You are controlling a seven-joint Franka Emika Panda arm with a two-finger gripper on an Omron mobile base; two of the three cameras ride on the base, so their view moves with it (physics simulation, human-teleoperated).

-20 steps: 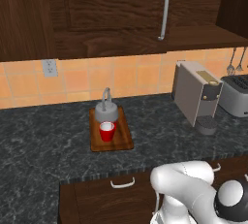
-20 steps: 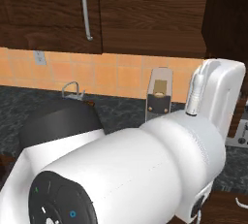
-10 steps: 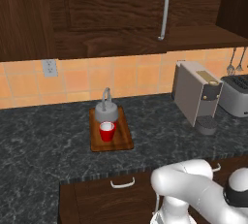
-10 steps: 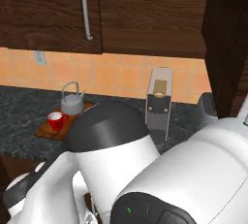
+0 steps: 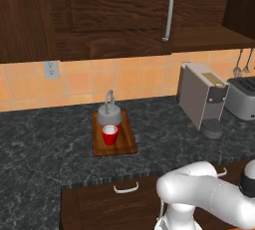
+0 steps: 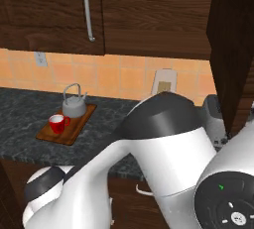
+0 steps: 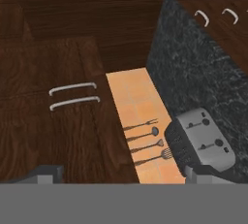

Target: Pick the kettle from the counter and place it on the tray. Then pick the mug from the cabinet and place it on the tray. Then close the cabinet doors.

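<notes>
We see the kettle (image 5: 109, 115) and the mug (image 5: 110, 134) standing together on the tray (image 5: 127, 143) on the counter (image 5: 45, 147), below the cabinet with its left door shut and right door open, while our gripper (image 7: 118, 173) stands spread wide and empty facing a toaster (image 7: 203, 141).

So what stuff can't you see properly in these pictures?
- Right cabinet door: cut off by the left base view's edge, so only part of it shows.
- Toaster: mostly hidden behind the arm in the right base view.
- Mug: too small to tell whether anything is inside.
- Hanging utensils: some cut off by the edge, left base view.
</notes>
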